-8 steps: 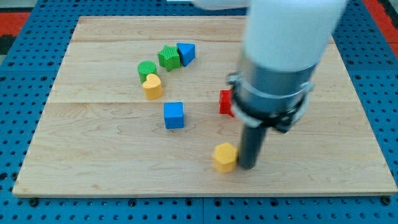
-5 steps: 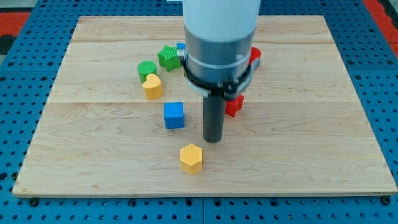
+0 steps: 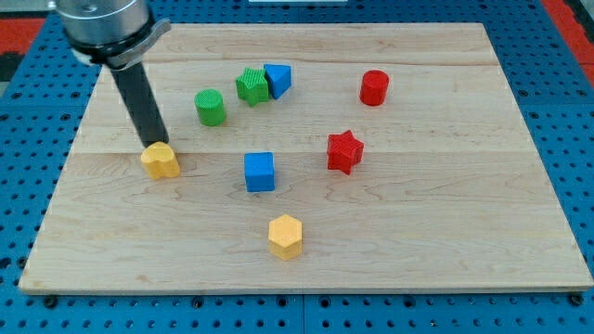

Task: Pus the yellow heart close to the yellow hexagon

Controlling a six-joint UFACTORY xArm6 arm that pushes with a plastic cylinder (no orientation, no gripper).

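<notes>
Bench (image 3: 520,232): wooden board, eight items recorded. No fingers were fitted; their state could not be told. My tip (image 3: 154,144) was found touching the top edge of the yellow heart (image 3: 161,160), at the view's left. The yellow hexagon (image 3: 286,236) was placed well apart, toward the view's bottom centre. Between them was listed a blue cube (image 3: 260,172). Also catalogued: green cylinder (image 3: 211,107), green block (image 3: 251,85) touching a blue block (image 3: 277,79), red star (image 3: 344,150), red cylinder (image 3: 374,87).
</notes>
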